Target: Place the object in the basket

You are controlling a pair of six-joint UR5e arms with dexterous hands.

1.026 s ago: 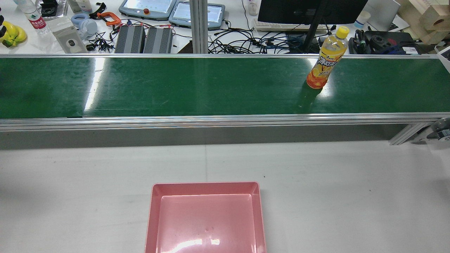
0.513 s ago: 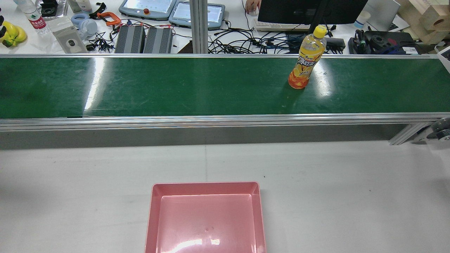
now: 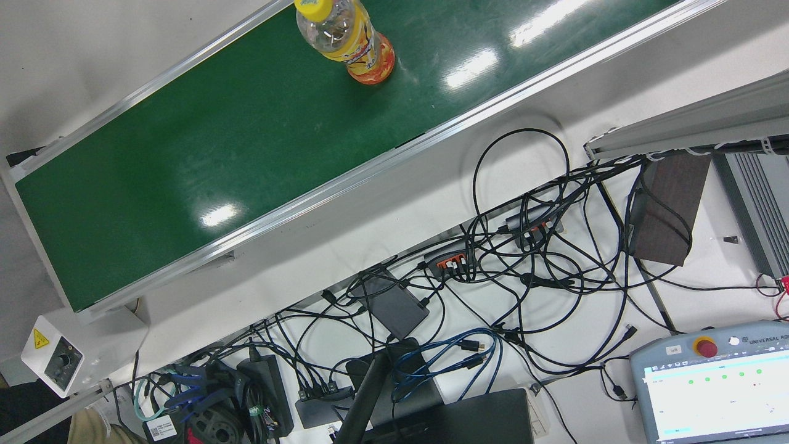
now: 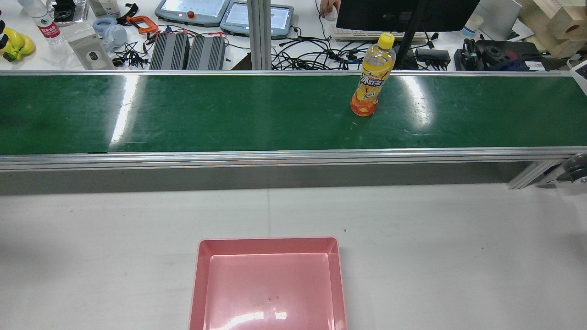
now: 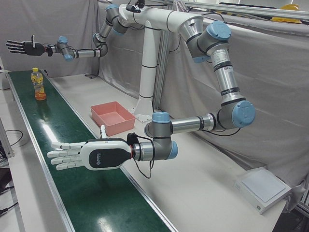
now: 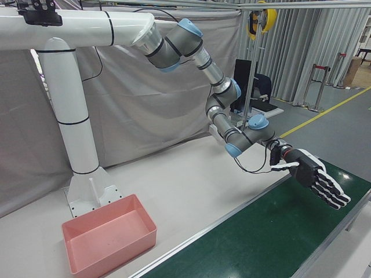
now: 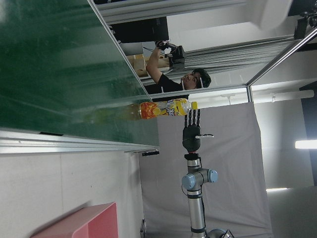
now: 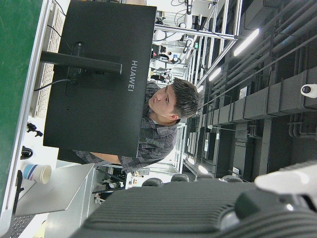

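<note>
Bottle point(image 4: 371, 78) stands upright on the belt point(image 4: 229, 114), nearer your right hand point(image 5: 21, 47)
Both hands are spread flat and empty; your left hand point(image 5: 82, 154) is well apart from it, so go side-on with the right

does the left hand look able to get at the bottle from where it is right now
Probably not from there. The left hand hovers open over the near end of the belt, while the bottle stands upright far along it, closer to the open right hand. Nothing on the belt lies between them.
</note>
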